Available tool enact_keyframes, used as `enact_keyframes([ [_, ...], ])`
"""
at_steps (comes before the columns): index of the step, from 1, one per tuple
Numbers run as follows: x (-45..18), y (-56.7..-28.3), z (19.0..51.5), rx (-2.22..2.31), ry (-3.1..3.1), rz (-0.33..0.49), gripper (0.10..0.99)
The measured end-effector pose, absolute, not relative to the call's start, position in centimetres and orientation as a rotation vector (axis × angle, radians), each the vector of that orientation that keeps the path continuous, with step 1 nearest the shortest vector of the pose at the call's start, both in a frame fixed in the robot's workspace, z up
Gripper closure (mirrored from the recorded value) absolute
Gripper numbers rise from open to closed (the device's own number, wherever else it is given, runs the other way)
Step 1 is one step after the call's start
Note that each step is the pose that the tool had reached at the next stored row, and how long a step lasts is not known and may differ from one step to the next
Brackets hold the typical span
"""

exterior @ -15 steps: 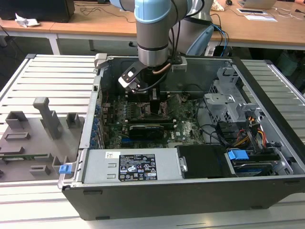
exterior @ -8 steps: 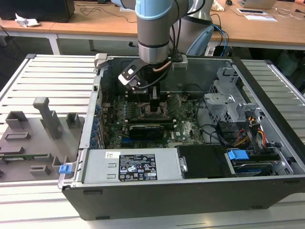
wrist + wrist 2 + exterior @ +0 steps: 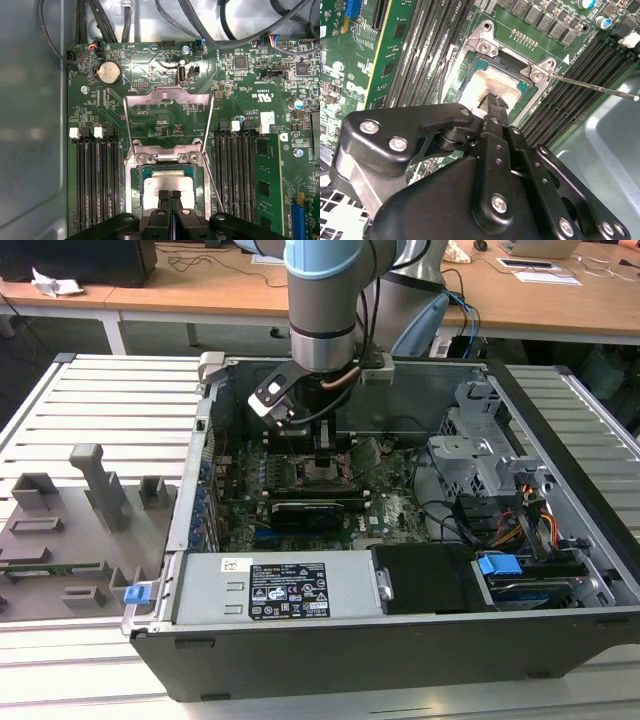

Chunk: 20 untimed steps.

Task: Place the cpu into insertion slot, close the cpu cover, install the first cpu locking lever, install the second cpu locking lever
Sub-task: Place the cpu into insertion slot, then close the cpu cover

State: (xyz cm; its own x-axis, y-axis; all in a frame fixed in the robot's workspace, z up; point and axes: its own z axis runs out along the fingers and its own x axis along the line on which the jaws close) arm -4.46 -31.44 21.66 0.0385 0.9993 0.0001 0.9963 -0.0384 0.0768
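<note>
In both wrist views the cpu (image 3: 167, 184) (image 3: 492, 82), a pale square chip, lies flat inside the insertion slot (image 3: 133, 187) (image 3: 470, 60) on the green motherboard (image 3: 390, 505). My gripper (image 3: 170, 196) (image 3: 492, 100) (image 3: 322, 455) hovers right over the chip's near edge, its black fingers shut together with nothing between them. The cpu cover (image 3: 167, 96) stands flipped open, its silvery frame leaning back from the hinge. A thin wire locking lever (image 3: 212, 180) (image 3: 595, 87) sticks out unlatched beside the slot.
Black memory slots (image 3: 97, 180) flank the socket on both sides. The open case holds a black expansion card (image 3: 305, 510), a power supply (image 3: 290, 590), a metal drive cage (image 3: 490, 450) and loose cables (image 3: 500, 525). A grey fixture tray (image 3: 70, 530) lies outside.
</note>
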Motion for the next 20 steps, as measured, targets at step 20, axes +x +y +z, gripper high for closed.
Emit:
enact_keyframes([
  [20,-4.5,-31.4,23.0,2.223,2.139,0.083,0.980],
])
